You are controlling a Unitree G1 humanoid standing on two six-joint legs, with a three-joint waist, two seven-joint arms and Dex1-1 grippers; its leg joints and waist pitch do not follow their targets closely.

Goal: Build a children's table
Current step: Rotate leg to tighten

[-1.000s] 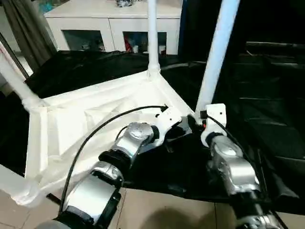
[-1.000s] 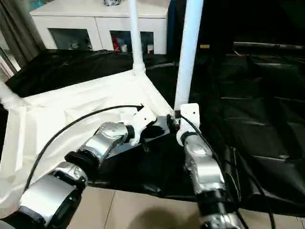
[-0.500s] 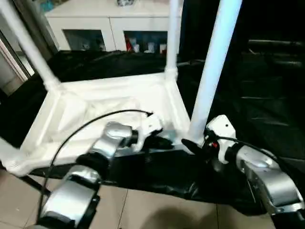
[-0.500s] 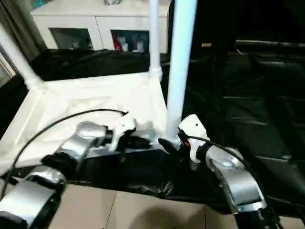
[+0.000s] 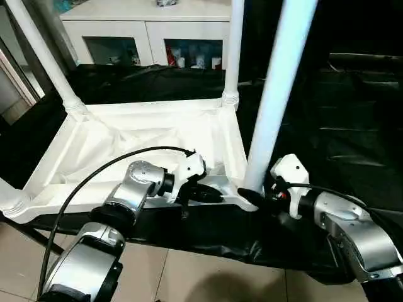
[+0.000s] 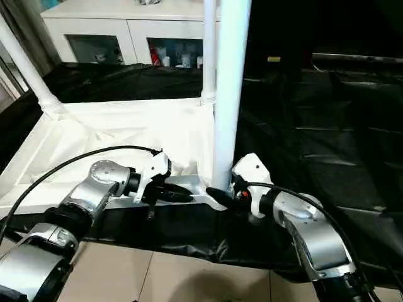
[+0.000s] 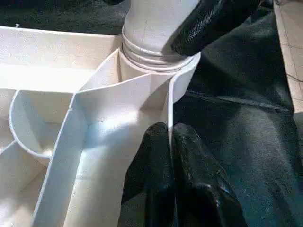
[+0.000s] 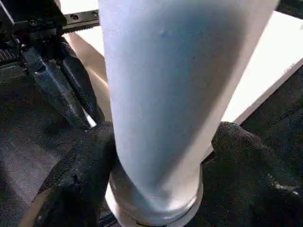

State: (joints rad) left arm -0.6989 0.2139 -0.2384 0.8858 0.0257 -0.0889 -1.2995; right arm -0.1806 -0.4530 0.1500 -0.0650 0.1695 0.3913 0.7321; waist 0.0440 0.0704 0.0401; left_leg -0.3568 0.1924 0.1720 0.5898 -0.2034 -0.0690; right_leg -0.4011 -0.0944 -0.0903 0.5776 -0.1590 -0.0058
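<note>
**Last leg seated at the near corner, both pincers on the joint**

Black sheeting [image 5: 352,126] covers a work table beyond a strip of pale tile [image 5: 208,277]; a white cabinet [image 5: 151,38] with glass doors stands at 12 o'clock.

The table top [image 5: 126,151] lies upside down on the sheeting, ribbed underside up, filling the middle and 9 o'clock part of the head views. Legs rise from its corner sockets: one at 11 o'clock [image 5: 44,56], one at 12 o'clock [image 5: 236,50], and a thick-looking near one [image 5: 274,94] at the corner closest to the robot, at about 4 o'clock from the top's middle. A fourth corner at 8 o'clock [image 5: 11,202] carries a stub cut off by the frame edge, so that leg's length cannot be read.

Left pincer [image 7: 171,142]: clenched on the thin outer rim of the table top, just beside the near socket. Judgement: this pins the top so it cannot slide or turn.

Right pincer [image 8: 156,156]: fingers [image 8: 75,175] spread wide around the near leg's base, touching it on both sides just above the threaded collar. Likely twisting or pressing the leg home.

Hard to tell: whether the collar is fully down in its socket. All leg tips run out of frame overhead. The far rim is partly behind the legs.
</note>
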